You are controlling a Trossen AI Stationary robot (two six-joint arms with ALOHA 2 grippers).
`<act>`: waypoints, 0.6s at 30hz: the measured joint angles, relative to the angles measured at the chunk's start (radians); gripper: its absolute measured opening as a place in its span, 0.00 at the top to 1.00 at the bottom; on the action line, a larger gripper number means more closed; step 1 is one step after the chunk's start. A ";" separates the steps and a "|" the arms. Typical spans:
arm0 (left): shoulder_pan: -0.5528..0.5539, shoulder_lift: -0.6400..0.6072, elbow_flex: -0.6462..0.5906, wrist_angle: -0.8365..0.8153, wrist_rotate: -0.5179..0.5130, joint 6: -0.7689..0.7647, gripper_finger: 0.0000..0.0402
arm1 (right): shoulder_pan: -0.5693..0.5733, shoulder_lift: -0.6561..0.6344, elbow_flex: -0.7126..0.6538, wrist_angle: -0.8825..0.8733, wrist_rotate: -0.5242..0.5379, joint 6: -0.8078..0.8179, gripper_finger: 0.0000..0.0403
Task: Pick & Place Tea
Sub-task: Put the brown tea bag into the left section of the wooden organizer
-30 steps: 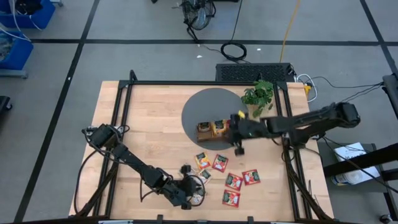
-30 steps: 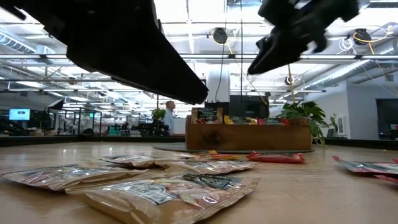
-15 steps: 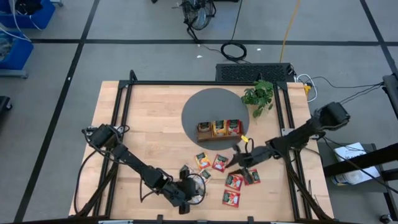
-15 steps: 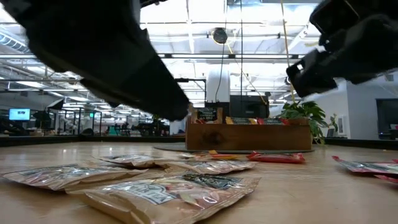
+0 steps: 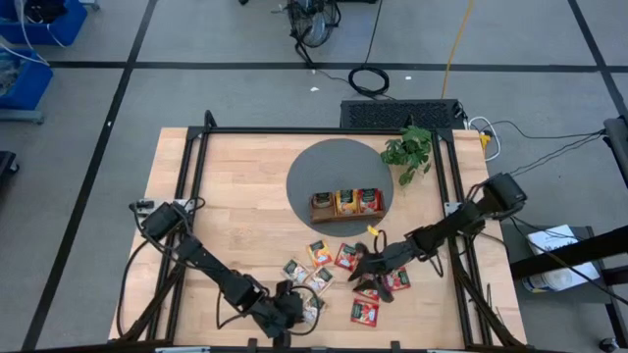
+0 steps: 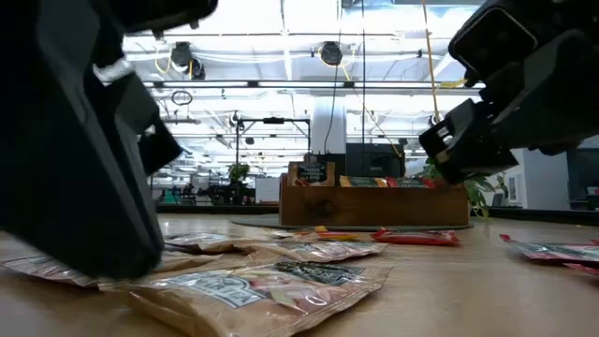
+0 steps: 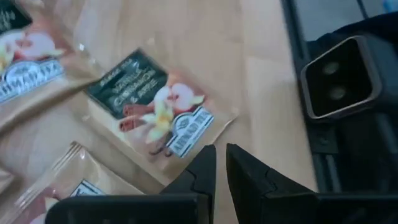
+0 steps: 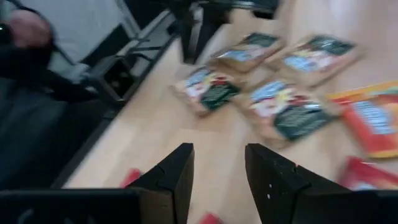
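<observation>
Hiding red packets (image 5: 370, 290): right hand (image 5: 371, 274) overhead.

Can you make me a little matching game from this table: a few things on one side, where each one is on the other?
Things:
1. wooden tray
2. plant
3. left gripper
4. right gripper

Places:
A. low at the table's near edge, by beige tea packets
B. on the grey round mat
C. over the red tea packets
D. at the mat's far right rim

Pairs: 1-B, 2-D, 3-A, 4-C
</observation>
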 joint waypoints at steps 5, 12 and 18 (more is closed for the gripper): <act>0.022 0.028 0.000 0.011 -0.002 -0.016 0.90 | -0.003 0.078 0.069 -0.007 -0.069 0.068 0.68; 0.052 0.030 0.001 0.017 -0.015 0.034 0.90 | -0.044 0.156 0.113 -0.032 -0.116 0.192 0.68; 0.065 0.030 0.000 0.017 -0.038 0.071 0.90 | -0.069 0.174 0.115 -0.039 -0.163 0.275 0.68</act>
